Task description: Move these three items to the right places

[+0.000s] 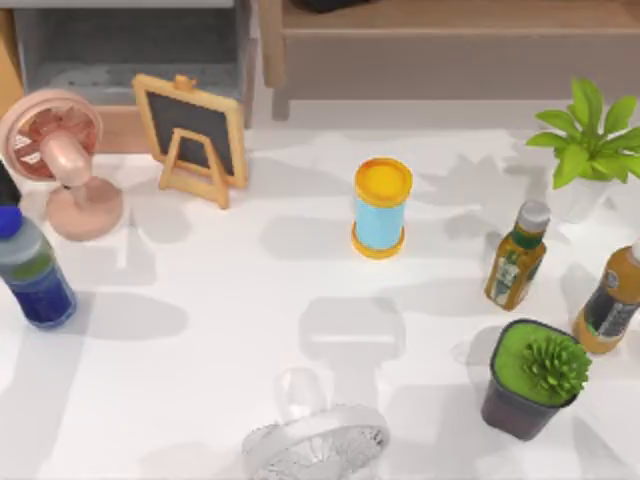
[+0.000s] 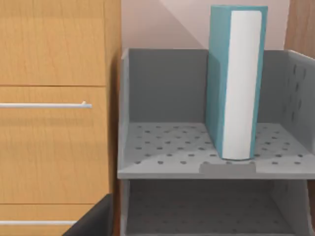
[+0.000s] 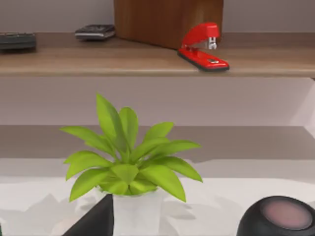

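Observation:
Several things stand on the white table (image 1: 200,380), and I cannot tell which are the three items. A yellow-capped blue can (image 1: 381,208) stands upright at the middle. Two amber drink bottles (image 1: 517,258) (image 1: 610,300) stand at the right, and a blue bottle (image 1: 35,270) at the left edge. A dark corner of my left gripper (image 2: 93,221) shows at the edge of the left wrist view, facing a grey rack (image 2: 162,162). A like corner of my right gripper (image 3: 93,221) shows before a leafy plant (image 3: 130,162).
A pink fan (image 1: 55,150) and a small chalkboard (image 1: 195,130) stand at the back left, a white fan (image 1: 315,440) at the front. A succulent pot (image 1: 530,380) sits front right. The rack holds a teal book (image 2: 236,83). A red stapler (image 3: 203,46) lies on the wooden shelf.

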Tool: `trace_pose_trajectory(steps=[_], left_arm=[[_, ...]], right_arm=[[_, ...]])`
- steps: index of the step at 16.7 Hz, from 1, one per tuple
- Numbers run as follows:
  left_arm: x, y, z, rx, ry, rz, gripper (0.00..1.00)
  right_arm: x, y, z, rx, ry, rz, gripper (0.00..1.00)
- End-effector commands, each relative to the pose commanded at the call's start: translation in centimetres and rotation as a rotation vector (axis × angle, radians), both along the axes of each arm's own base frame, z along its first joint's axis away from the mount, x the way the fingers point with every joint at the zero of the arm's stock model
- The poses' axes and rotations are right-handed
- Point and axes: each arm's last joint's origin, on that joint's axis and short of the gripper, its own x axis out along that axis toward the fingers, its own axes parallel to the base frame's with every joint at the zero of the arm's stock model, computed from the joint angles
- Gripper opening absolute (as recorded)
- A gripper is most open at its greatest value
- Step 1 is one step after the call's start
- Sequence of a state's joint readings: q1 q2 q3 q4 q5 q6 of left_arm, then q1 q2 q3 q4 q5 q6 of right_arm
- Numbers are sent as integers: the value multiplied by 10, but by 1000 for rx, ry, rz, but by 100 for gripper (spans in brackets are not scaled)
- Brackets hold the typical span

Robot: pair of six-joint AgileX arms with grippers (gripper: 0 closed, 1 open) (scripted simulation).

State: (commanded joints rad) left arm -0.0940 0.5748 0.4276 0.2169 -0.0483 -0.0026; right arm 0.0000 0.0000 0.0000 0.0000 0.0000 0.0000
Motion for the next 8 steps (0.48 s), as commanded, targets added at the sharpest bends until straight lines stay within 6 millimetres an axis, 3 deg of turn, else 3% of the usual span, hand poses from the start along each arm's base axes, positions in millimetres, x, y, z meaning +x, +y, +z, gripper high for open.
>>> trace_pose_trajectory(steps=[4,8], left_arm=[[84,-18,32,-3,43,-8,100],[182,-43,19,1,90,3,100]], right_arm=[[0,0,0,0,0,0,100],[0,0,0,0,0,0,100]])
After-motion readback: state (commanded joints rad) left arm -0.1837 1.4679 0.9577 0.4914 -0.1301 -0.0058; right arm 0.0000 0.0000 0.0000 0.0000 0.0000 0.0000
